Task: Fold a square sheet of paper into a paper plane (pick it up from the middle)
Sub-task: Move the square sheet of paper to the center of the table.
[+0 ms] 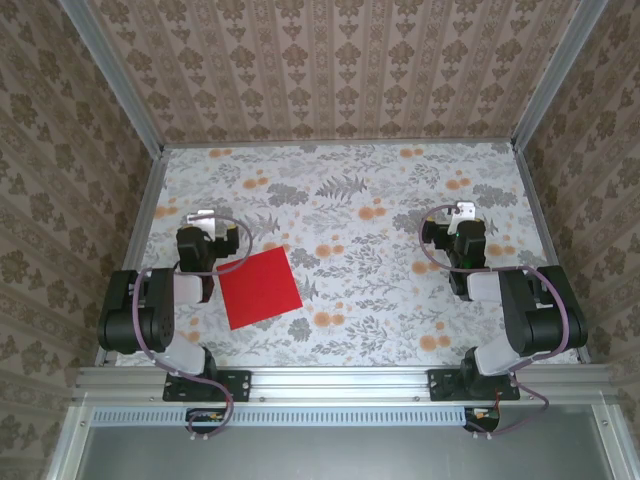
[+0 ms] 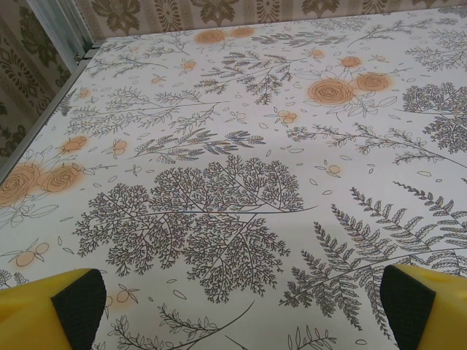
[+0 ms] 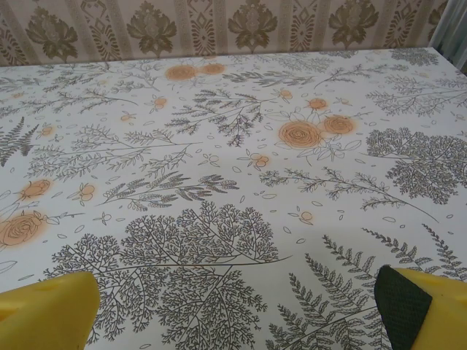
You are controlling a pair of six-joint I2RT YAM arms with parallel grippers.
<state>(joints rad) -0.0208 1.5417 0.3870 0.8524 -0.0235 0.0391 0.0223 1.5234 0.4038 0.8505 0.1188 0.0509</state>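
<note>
A flat square sheet of paper [image 1: 260,288], bright red, lies on the flowered table near the front left, turned slightly. My left gripper [image 1: 204,218] sits just left of and behind its far-left corner, apart from it. In the left wrist view the left gripper [image 2: 244,310] stands open, yellow fingers [image 2: 69,306] wide apart with bare tablecloth between them. My right gripper [image 1: 463,212] rests far to the right of the sheet. The right wrist view has the right gripper [image 3: 241,310] open too, holding nothing. No folded paper plane shape is in view.
A floral tablecloth [image 1: 350,200] covers the table. Patterned walls with metal posts [image 1: 110,75] close in the back and both sides. An aluminium rail [image 1: 340,380] runs along the near edge by the arm bases.
</note>
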